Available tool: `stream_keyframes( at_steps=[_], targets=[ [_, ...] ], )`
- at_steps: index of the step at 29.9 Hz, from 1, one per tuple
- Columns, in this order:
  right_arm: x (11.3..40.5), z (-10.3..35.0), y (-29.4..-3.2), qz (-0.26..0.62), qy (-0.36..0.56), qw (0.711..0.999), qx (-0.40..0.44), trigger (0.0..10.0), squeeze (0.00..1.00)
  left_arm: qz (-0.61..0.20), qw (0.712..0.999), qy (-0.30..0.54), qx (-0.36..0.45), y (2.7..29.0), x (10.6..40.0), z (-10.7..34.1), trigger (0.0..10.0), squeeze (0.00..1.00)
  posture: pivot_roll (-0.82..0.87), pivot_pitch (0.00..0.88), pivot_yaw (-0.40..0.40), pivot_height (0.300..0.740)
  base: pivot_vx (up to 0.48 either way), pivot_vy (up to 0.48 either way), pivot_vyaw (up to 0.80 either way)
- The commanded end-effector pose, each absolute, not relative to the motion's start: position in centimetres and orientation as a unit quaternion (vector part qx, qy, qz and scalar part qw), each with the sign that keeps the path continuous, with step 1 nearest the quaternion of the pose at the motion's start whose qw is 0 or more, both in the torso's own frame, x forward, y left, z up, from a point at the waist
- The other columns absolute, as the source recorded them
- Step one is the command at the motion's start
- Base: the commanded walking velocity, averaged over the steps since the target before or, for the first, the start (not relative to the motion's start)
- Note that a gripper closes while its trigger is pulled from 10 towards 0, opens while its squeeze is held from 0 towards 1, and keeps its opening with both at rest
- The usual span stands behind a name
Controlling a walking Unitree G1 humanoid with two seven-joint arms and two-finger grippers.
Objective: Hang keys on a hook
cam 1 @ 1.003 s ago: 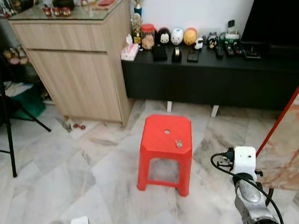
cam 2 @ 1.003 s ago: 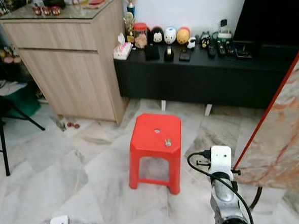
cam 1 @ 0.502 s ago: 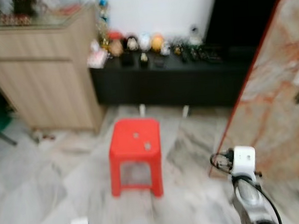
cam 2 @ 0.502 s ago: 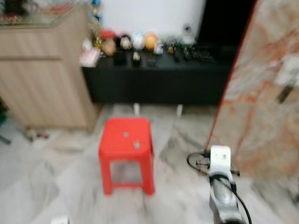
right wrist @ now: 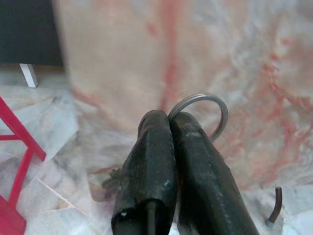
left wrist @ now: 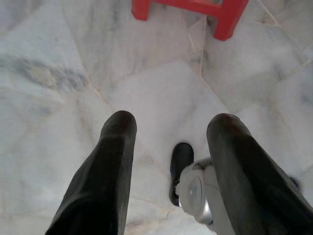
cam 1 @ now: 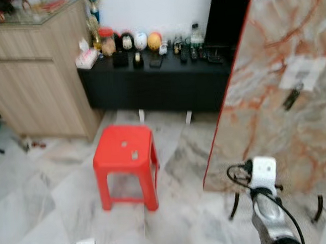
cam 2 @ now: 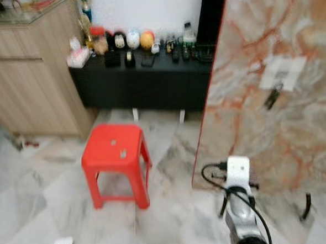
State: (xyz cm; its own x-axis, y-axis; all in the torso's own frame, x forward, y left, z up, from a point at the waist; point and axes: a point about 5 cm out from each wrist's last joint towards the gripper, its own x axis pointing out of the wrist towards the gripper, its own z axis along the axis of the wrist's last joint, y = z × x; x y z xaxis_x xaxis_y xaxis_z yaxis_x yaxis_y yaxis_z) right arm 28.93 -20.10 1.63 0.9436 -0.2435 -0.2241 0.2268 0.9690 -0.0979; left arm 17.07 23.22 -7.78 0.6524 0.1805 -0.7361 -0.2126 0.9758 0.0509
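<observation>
Two black fingers of the right gripper [right wrist: 168,122] press together on a metal key ring [right wrist: 203,110], before the marble board [cam 1: 283,92]. Left gripper [left wrist: 168,132] hangs spread over the floor [left wrist: 73,73], holding nothing.

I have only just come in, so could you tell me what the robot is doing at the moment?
The right gripper is shut on a metal key ring, held out toward a marble-patterned board that stands on the floor to the robot's right. A white patch with a hook sits high on that board, and a dark set of keys already hangs there. The left gripper hangs open over the marble floor. A red stool stands to the left of the board.
</observation>
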Motion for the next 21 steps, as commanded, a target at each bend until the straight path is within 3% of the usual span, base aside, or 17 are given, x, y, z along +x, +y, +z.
stream_keyframes(
  at_steps=[1,21],
  targets=[
    [28.91,1.86,-20.88,-0.129,0.113,0.984,-0.041,10.0,0.00,0.102,0.904,0.414,-0.025,22.51,16.48,-8.23,10.0,0.00,0.12,0.000,-0.010,0.740,0.000,-0.371,0.00],
    [29.53,2.76,-21.22,-0.140,0.093,0.985,-0.041,10.0,0.00,0.097,0.900,0.424,-0.021,22.53,16.05,-8.44,10.0,0.00,0.07,0.000,0.009,0.740,0.000,-0.374,0.00]
  ],
)
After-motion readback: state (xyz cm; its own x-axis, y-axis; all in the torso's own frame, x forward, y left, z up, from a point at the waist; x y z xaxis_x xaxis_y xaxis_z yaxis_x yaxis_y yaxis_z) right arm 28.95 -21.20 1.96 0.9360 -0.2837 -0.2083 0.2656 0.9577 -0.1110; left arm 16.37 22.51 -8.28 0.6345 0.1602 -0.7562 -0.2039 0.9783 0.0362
